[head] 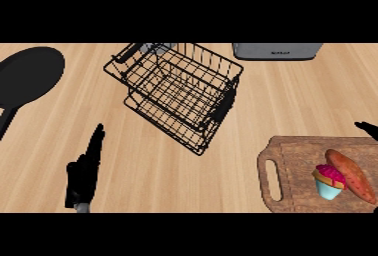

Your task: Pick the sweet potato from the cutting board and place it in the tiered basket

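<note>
Well, the sweet potato (354,175) lay on the cutting board (295,155), untouched.
Just below the right hand (367,129), whose fingers could not be judged at the frame edge, it rested against a cupcake (329,181). Far across, the left hand (83,175) stood flat with straight fingers, holding nothing; the tiered basket (181,92) sat up and right of it.

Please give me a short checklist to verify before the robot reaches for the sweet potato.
1. Sweet potato lies on the cutting board: ok.
2. Nothing covers it, though a cupcake sits right beside it: ok.
3. Tiered basket top is open for placing: ok.
4. Right hand is near the board, fingers open: cannot tell, only its tip shows.
5. Left hand rests open, away from the board: ok.
</note>
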Robot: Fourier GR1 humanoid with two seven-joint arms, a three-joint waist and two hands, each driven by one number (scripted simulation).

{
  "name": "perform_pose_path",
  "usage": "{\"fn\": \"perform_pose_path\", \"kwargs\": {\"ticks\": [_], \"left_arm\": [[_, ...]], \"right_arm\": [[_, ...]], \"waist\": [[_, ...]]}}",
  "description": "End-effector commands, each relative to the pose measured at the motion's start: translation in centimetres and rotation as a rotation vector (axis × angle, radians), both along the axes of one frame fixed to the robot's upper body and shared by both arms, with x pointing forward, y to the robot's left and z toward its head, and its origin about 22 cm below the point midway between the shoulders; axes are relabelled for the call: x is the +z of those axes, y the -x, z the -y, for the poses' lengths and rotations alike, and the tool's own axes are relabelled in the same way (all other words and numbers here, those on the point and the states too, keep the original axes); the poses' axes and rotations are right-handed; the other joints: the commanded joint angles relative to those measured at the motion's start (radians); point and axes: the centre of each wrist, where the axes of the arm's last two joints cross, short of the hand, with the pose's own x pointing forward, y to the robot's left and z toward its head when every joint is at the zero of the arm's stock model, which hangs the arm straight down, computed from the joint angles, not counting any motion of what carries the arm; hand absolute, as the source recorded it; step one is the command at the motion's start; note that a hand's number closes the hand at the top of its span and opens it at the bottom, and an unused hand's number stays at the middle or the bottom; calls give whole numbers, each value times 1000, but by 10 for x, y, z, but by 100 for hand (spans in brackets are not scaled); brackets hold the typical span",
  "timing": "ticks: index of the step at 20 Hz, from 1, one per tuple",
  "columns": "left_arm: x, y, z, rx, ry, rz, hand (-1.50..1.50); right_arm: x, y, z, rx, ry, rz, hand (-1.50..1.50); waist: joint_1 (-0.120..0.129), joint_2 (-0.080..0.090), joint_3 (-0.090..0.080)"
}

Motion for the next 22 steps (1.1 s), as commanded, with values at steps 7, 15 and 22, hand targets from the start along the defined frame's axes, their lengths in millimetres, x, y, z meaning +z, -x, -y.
{"fn": "perform_pose_path", "kwargs": {"ticks": [7, 15, 22], "left_arm": [[-7, 0, -11, 14, 30, -75, 0], [-7, 9, 0, 9, 18, -76, 0], [-17, 21, 1, 19, 30, -82, 0]], "right_arm": [[-13, -7, -6, -16, 60, -123, -150], [-31, -21, -6, -27, 83, -168, -150], [-50, -20, 10, -50, 60, -228, -150]], "waist": [[-5, 6, -7], [-3, 6, -7], [-1, 7, -6]]}}
